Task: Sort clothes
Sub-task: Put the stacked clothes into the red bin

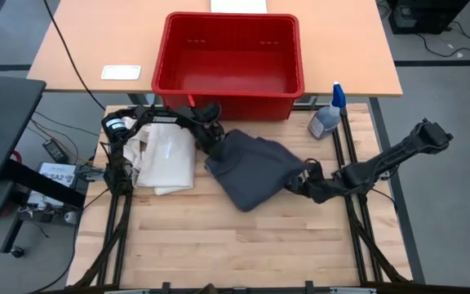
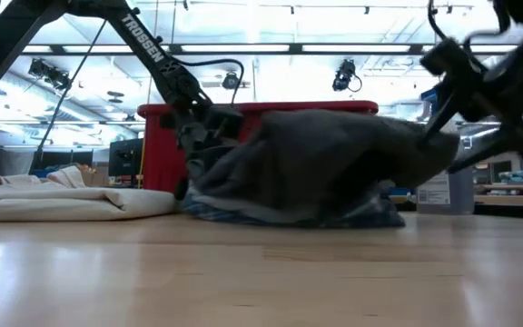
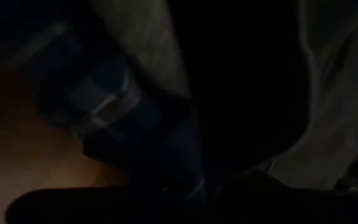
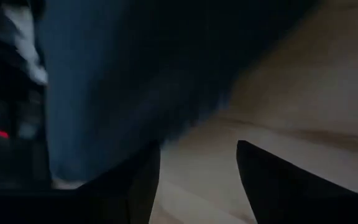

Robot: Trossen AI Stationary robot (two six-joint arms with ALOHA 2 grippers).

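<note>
1. Two arms meet at the dark grey cloth [image 1: 255, 170] in the high view: it lies heaped on the wooden table [image 1: 243, 245], just in front of the red bin [image 1: 228, 59]. The left gripper [image 1: 213, 149] sits at the heap's left edge, the right gripper [image 1: 304, 178] at its right edge. A white tote bag [image 1: 166, 159] lies just left of the heap; a spray bottle [image 1: 327, 117] stands to its right, near the bin.
2. Low view — the grey cloth covers a blue-and-white plaid cloth [image 2: 234, 214] peeking out beneath its lower edge.
3. Left wrist view — very dark; the claw is closed, pressed into the fabric, though whether it grips the cloth I cannot tell.
4. Right wrist view — the fingers [image 4: 272, 180] stand parted over bare wood, beside the cloth's edge.
</note>
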